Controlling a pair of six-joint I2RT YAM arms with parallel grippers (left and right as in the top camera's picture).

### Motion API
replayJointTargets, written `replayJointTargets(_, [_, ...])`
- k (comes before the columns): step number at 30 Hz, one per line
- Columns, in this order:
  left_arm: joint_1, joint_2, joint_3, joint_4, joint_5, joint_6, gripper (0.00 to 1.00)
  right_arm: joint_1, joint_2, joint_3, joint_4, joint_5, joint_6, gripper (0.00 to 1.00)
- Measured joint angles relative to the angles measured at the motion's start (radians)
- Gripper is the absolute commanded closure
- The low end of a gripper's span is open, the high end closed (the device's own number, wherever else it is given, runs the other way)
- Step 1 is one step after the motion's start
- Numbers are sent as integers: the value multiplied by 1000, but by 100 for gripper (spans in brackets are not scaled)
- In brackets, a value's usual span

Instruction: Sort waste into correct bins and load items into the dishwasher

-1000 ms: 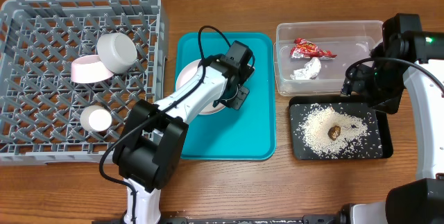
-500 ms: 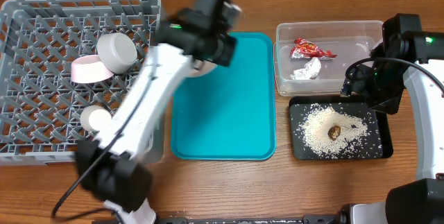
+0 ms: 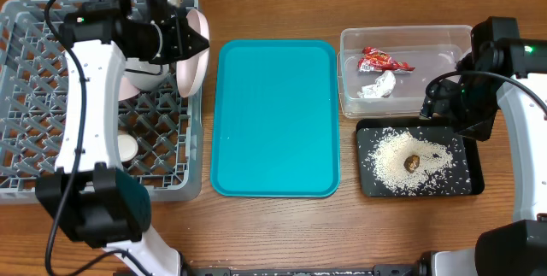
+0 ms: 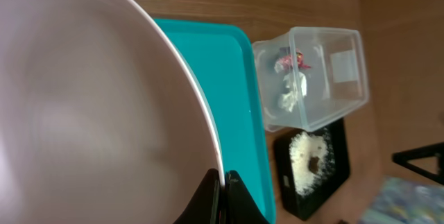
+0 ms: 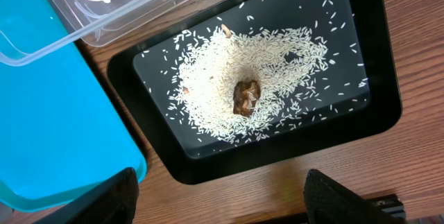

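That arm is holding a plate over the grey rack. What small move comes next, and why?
Probably lower the white plate edge-first into a slot of the grey rack: the left jaws pinch its rim, holding it on edge above the rack's right side.

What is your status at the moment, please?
Left hand shut on white plate, on edge over dish rack. Right hand open above black tray. Bowl in rack close beside plate.

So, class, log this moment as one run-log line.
left gripper: holds plate on edge over rack | right gripper: open near black tray | wrapper: in tub
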Motion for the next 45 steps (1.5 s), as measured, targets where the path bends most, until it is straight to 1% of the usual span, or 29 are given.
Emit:
replayJointTargets(2, [28,40,0,-10,57,13,95,0,0,0,-1,0,-1,22])
replayJointTargets(3, [40,58,0,-14,76,16,80,0,0,0,0,0,0,22])
replayJointTargets(4, [52,75,0,-19,89,22,59,0,0,0,0,0,0,22])
replayJointTargets(5, [63,89,0,-23,100,30,41,0,0,0,1,0,0,22])
replayJointTargets(6, [78,104,0,-30,112,33,28,0,0,0,0,0,0,22])
replayJointTargets(7, [89,111,0,-34,120,33,19,0,0,0,0,0,0,22])
replayJointTargets(8, [101,116,0,-38,126,33,7,0,0,0,1,0,0,22])
replayJointTargets(9, [116,117,0,-41,132,33,0,0,0,0,1,0,0,22])
replayJointTargets(13, [166,116,0,-64,143,33,0,0,0,0,11,-3,0,21])
replayJointTargets(14, [175,116,0,-69,137,33,0,0,0,0,21,-11,0,20])
replayJointTargets(17, [181,93,0,-88,76,33,0,0,0,0,71,-58,-14,16])
replayJointTargets(19, [167,49,0,-101,-10,33,0,0,0,0,151,-120,-41,14])
replayJointTargets(22, [126,-28,0,-135,-184,-6,0,6,0,0,268,-187,-77,8])
replayJointTargets(23, [104,-57,0,-156,-257,-32,0,12,0,0,305,-200,-89,6])
replayJointTargets(27, [24,-119,5,-265,-512,-126,0,65,0,0,434,-229,-149,2])
replayJointTargets(31, [-16,-117,0,-374,-636,-167,0,119,0,0,398,-215,-178,0])
replayJointTargets(36, [-37,-117,-34,-487,-699,-193,0,123,0,0,299,-145,-165,0])
replayJointTargets(38, [-49,-126,-69,-475,-712,-201,0,122,-2,-1,285,-126,-159,0])
replayJointTargets(40, [-63,-157,-131,-429,-719,-205,0,123,-19,-19,293,-114,-155,0])
replayJointTargets(45, [-93,-378,-362,-248,-716,-208,0,123,-182,-155,401,-100,-153,0])
